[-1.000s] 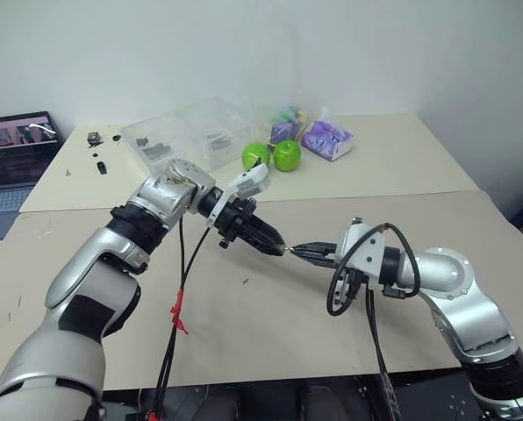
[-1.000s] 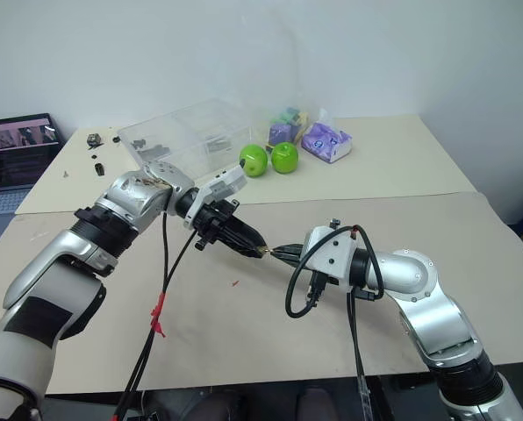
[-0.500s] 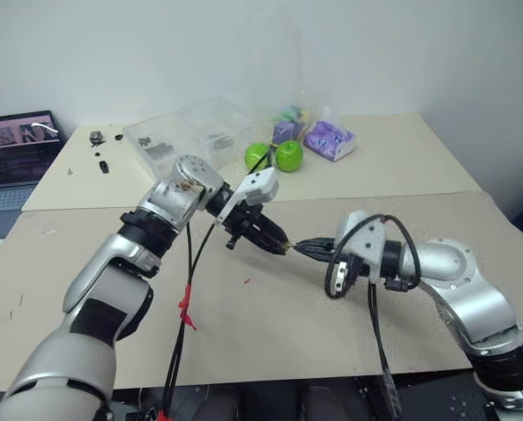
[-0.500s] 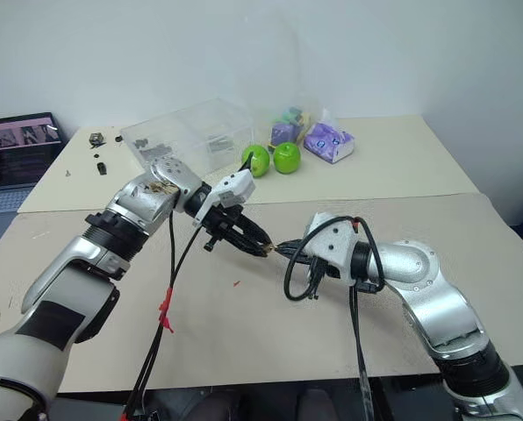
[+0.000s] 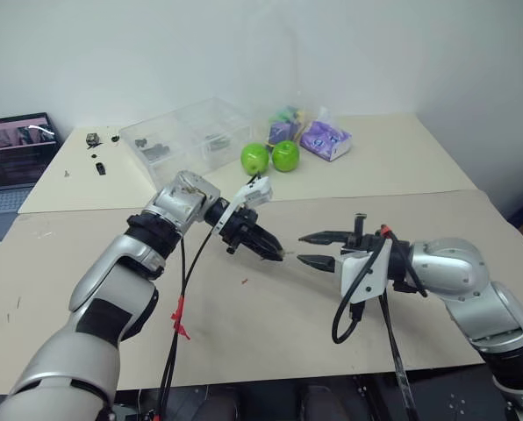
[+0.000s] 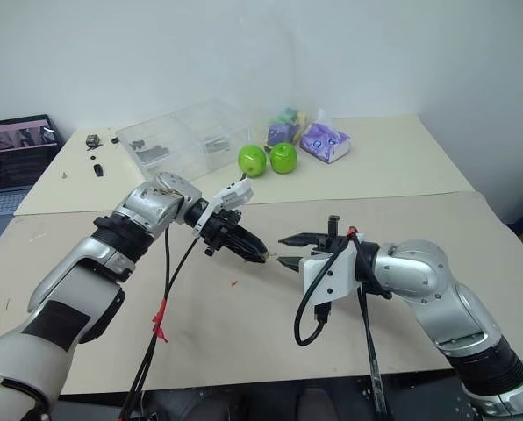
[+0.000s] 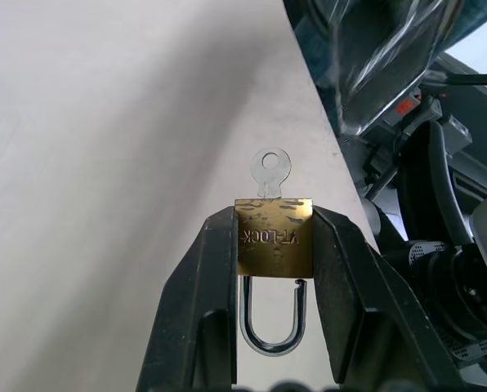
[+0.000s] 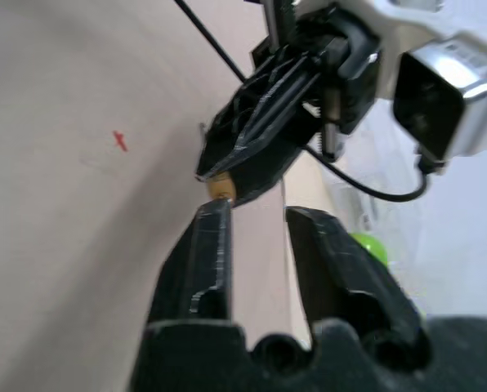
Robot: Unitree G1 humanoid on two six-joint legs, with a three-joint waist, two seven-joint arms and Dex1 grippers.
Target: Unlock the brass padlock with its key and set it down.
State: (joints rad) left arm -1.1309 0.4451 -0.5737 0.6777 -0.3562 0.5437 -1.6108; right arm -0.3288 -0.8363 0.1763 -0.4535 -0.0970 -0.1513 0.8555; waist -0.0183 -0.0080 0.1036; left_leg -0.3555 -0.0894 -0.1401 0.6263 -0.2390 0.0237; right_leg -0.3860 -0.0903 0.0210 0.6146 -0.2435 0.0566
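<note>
Above the beige bench (image 5: 270, 324), left gripper (image 7: 272, 245) fingers pinch the brass padlock (image 7: 274, 237), key (image 7: 271, 170) inserted, shackle apparently sprung; right gripper (image 5: 317, 248) fingers spread, empty. Next: pass it to the right gripper.

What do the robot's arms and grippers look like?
Both arms are shiny silver with black joints. Each ends in a gripper with two black fingers: the left gripper and the right gripper. Loose black cables hang from both wrists, one marked with red tape. White blocks sit by the wrists.

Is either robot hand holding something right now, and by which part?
The left end effector grips the brass padlock by its body sides; the right end effector holds nothing.
</note>
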